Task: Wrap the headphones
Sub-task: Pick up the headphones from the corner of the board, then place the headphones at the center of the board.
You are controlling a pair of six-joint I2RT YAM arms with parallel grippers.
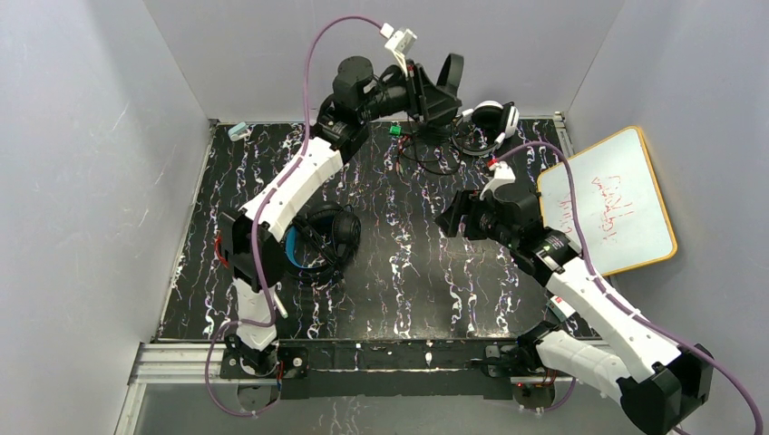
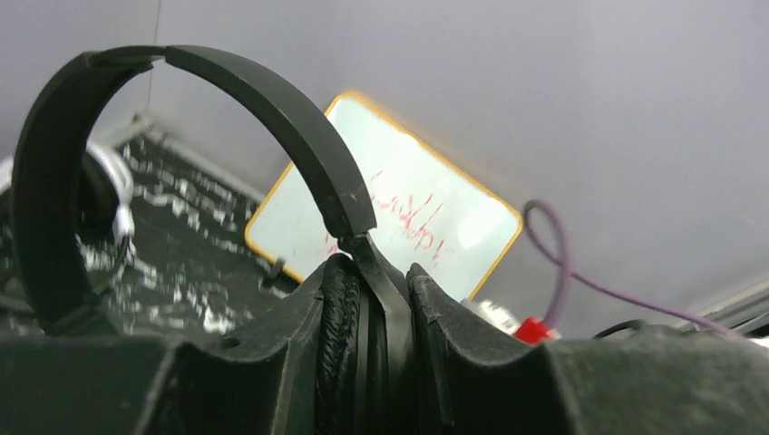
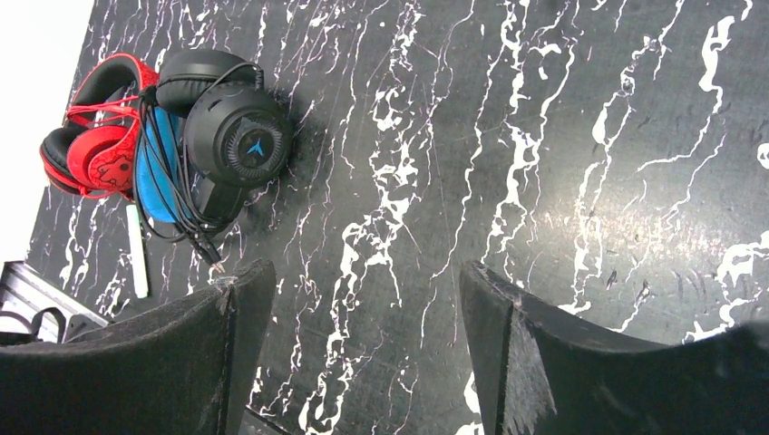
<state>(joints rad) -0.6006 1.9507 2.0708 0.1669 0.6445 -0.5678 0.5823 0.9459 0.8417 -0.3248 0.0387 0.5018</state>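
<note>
My left gripper (image 1: 424, 93) is raised at the back of the table and shut on one earcup of the all-black headphones (image 1: 448, 80). In the left wrist view my gripper (image 2: 381, 290) pinches the padded cup, and the headband (image 2: 227, 91) arches up to the left. Their thin cable (image 1: 426, 156) hangs to the table. My right gripper (image 1: 451, 219) is open and empty above mid-table, as the right wrist view (image 3: 363, 290) shows. The black pair with the blue headband (image 3: 227, 127) and the glossy red pair (image 3: 95, 149) lie together with cables wrapped, at the left (image 1: 319, 237).
A white pair of headphones (image 1: 491, 119) lies at the back right. A whiteboard (image 1: 617, 201) leans on the right wall. A small green object (image 1: 396, 130) and a pale object (image 1: 238, 130) lie at the back. A white marker (image 3: 136, 249) lies near the red pair.
</note>
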